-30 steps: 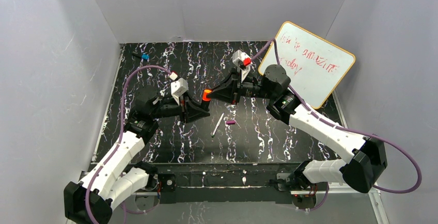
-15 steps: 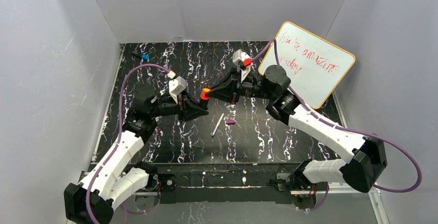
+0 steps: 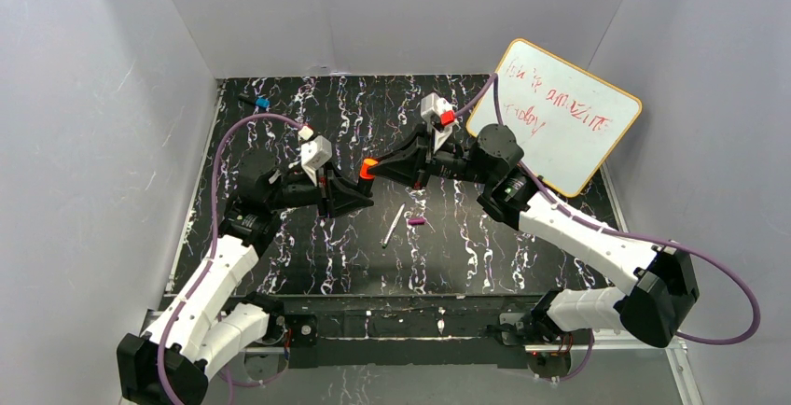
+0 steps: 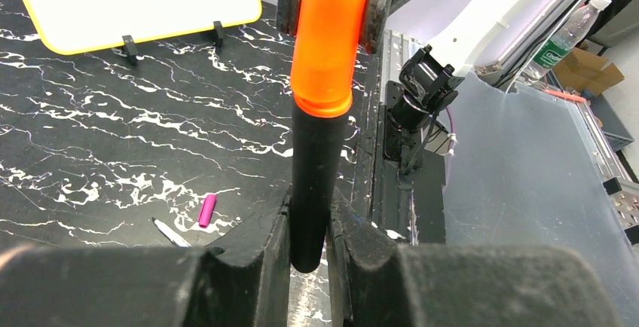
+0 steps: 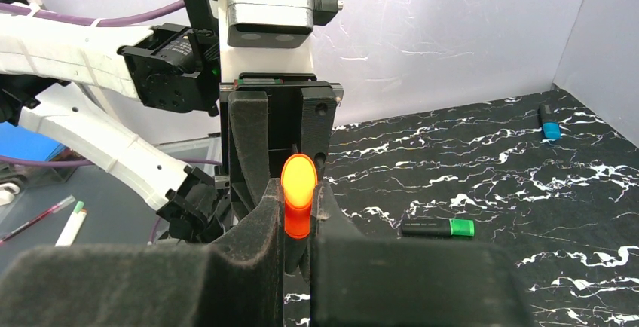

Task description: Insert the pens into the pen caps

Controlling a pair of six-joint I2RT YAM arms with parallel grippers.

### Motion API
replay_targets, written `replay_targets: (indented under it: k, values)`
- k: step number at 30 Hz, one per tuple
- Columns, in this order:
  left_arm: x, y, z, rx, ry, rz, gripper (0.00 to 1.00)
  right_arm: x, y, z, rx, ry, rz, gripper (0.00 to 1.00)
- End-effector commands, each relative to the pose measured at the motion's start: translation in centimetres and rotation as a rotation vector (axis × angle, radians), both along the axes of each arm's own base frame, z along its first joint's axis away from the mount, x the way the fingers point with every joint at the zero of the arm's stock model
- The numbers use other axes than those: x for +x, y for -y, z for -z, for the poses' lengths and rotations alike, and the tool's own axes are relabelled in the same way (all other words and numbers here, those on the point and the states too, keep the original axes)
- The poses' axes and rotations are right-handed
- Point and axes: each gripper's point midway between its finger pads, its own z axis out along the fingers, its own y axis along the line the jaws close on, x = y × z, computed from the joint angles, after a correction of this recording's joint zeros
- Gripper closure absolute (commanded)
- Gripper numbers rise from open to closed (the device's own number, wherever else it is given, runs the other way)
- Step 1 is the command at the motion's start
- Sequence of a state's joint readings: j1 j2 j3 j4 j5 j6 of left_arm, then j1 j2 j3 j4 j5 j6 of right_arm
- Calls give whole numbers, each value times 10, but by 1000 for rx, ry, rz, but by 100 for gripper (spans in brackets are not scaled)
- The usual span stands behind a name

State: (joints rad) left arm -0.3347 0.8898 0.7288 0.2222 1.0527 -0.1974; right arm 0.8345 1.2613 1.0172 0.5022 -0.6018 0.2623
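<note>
A stubby black marker (image 4: 315,184) is clamped in my left gripper (image 4: 310,214), held above the table. Its orange cap (image 4: 328,41) sits over the marker's far end, flush with the black body. My right gripper (image 5: 300,199) is shut on that orange cap (image 5: 298,191). From above, the two grippers meet nose to nose, left gripper (image 3: 352,192) and right gripper (image 3: 378,170), with the orange cap (image 3: 368,166) between them. A thin white pen (image 3: 394,226) and a purple cap (image 3: 417,222) lie on the table below them. A green-capped black marker (image 5: 437,227) lies flat further off.
A whiteboard (image 3: 560,116) with red writing leans at the back right. A small blue object (image 3: 261,103) lies in the far left corner of the black marbled table (image 3: 308,265). Grey walls close in three sides.
Both grippers, still joined at the orange cap and marker, have barely moved. Nothing on the table moved.
</note>
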Motion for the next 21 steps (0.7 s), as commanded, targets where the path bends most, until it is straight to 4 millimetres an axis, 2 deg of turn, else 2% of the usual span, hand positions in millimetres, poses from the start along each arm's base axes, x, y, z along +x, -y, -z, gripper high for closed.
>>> replay_targets:
  k: [1, 21]
  values:
    - [19, -10, -88, -122, 290, -124, 100, -63, -1, 109, -313, -264, -254, 99]
    - [11, -14, -96, -112, 320, -105, 100, -83, 15, 141, -465, -312, -333, 99]
